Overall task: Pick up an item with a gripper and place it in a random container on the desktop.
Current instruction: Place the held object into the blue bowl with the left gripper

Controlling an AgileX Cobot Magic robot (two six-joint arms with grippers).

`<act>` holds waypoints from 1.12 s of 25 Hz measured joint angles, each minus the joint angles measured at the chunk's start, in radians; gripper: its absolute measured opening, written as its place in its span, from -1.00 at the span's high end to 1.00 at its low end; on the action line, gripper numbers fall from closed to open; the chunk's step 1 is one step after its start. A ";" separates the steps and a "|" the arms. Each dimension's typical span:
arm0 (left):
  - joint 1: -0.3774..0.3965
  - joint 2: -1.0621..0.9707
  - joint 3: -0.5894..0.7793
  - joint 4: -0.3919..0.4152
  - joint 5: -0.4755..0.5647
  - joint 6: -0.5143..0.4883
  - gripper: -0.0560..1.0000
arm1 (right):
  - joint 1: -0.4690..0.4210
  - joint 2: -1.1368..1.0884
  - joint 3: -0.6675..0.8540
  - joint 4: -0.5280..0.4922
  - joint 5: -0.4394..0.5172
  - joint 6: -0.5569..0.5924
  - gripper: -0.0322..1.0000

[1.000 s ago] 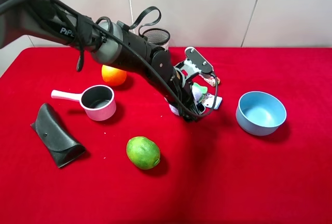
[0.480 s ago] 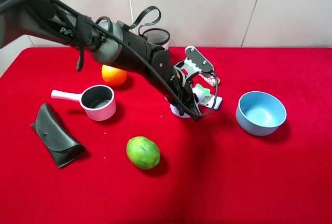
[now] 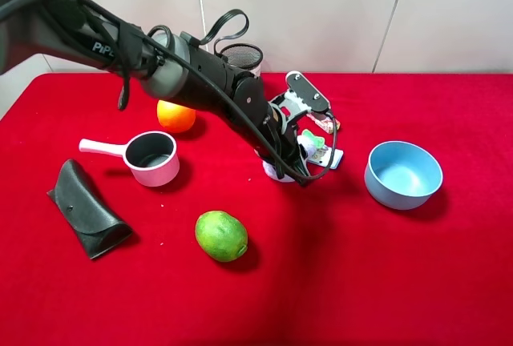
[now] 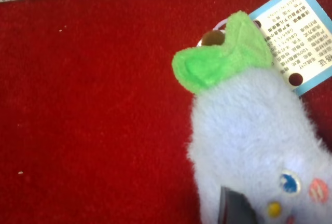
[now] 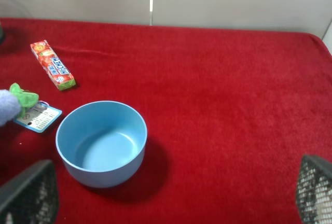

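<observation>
Plush toy (image 4: pixel 254 130), resting on the tabletop (image 3: pixel 361 282) near the blue bowl (image 3: pixel 393 194), is clamped, apparently across its body, by the left gripper's (image 3: pixel 290 162) closed jaws for lifting; the right gripper's (image 5: pixel 174 198) jaws are spread wide, unused.

Counter (image 3: pixel 361 282) draped in red cloth. Rear: black mesh cup (image 3: pixel 243 56). Left: orange (image 3: pixel 175 116), pink saucepan (image 3: pixel 152 158), black pouch (image 3: pixel 85 209). Front centre: lime (image 3: pixel 220 235). Right: light-blue bowl (image 3: pixel 403 174), upright. Centre: plush toy (image 4: pixel 254 130) with paper tag (image 4: pixel 298 32); candy pack (image 5: pixel 52 64) just behind it.
</observation>
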 joint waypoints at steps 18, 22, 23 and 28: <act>-0.006 -0.039 -0.172 0.049 0.235 -0.035 0.13 | 0.000 0.000 0.000 0.000 0.000 0.000 -0.41; -0.012 -0.039 -0.240 0.077 0.308 -0.056 0.13 | 0.000 0.000 0.000 0.000 0.000 0.000 -0.41; -0.016 -0.039 -0.255 0.084 0.323 -0.063 0.13 | 0.000 0.000 0.000 0.000 0.000 0.000 -0.41; -0.048 -0.039 -0.350 0.107 0.398 -0.091 0.13 | 0.000 0.000 0.000 0.000 0.000 0.000 -0.41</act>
